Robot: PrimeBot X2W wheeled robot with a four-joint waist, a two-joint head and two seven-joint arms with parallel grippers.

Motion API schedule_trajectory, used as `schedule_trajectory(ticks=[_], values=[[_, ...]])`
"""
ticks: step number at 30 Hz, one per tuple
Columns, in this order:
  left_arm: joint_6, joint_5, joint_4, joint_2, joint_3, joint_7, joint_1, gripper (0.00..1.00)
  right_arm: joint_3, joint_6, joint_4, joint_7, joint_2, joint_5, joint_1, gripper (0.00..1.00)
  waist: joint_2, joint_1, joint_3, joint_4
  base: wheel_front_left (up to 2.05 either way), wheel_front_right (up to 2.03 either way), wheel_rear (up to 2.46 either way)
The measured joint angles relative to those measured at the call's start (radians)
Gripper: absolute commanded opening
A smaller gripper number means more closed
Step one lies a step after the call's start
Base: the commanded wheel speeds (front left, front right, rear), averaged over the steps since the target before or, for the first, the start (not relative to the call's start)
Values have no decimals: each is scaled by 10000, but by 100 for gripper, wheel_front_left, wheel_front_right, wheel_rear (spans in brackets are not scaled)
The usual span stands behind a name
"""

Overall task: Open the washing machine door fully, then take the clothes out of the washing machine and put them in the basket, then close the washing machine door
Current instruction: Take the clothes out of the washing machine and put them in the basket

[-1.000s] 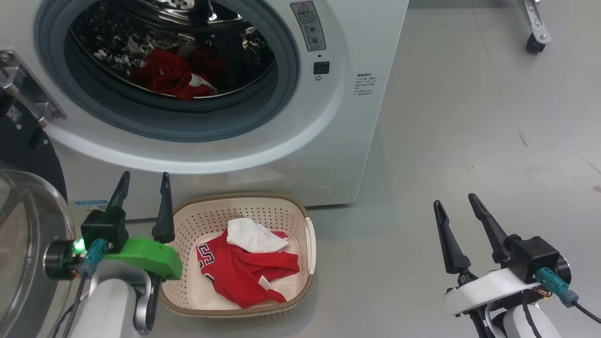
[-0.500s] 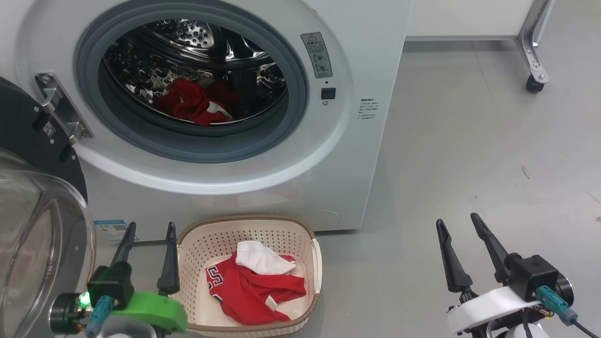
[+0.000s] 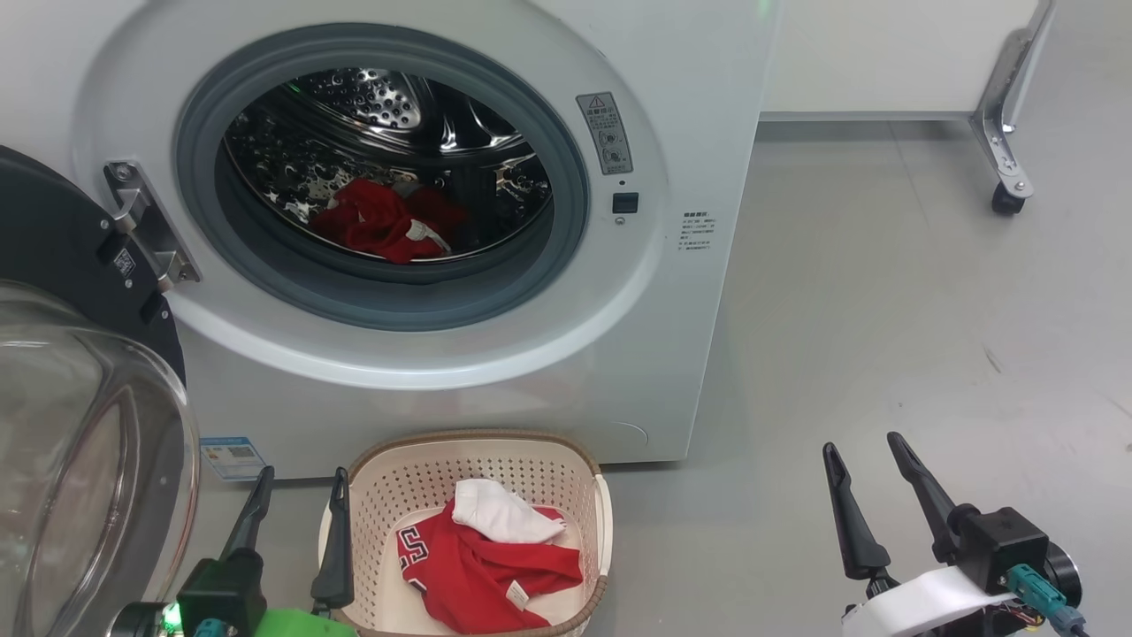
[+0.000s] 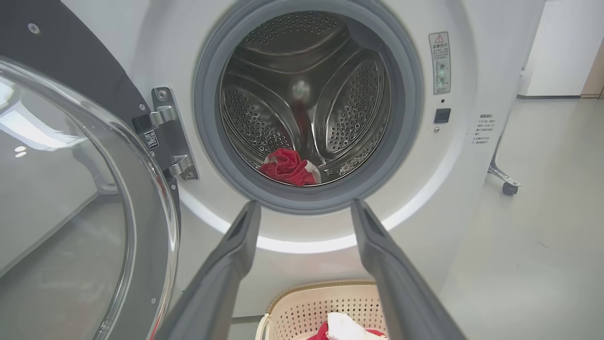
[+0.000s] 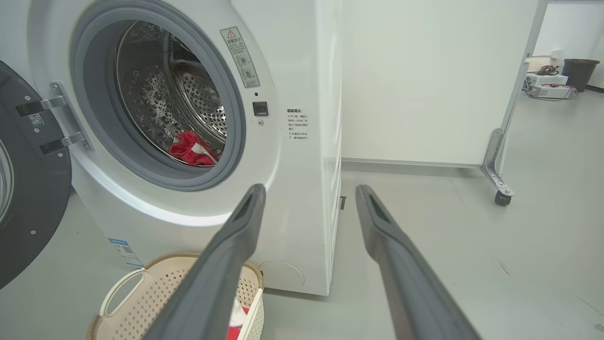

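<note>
The washing machine stands with its door swung wide open to the left, the glass bowl facing me. Red clothes lie at the bottom of the steel drum, also seen as red clothes in the left wrist view. More red and white clothes fill the cream basket on the floor before the machine. My left gripper is open and empty, just left of the basket. My right gripper is open and empty, low over bare floor to the right.
A white partition on a metal leg with a black caster stands at the far right. Grey floor stretches to the right of the machine. A dark bin and boxes sit far off in the right wrist view.
The head camera has tilted up, so the drum mouth and basket sit lower in the picture. Both grippers stay open and empty; the clothes have not moved.
</note>
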Motion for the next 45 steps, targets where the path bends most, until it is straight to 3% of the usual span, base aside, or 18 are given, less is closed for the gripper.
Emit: schedule_trajectory(ticks=[19,32,45], values=[[82,4,-1158,148,-58,391,677,100,130,-75,-382,105,42,0,141,100,0,0,-52,-42,0,0,0],[81,6,-1613,226,-194,731,623,100,219,-73,-796,222,19,0,138,100,0,0,489,-16,0,0,0],[-523,-27,-1264,245,-569,1622,-1676,100,545,48,-1327,368,-81,-71,-410,100,0,0,1757,-283,0,0,0]])
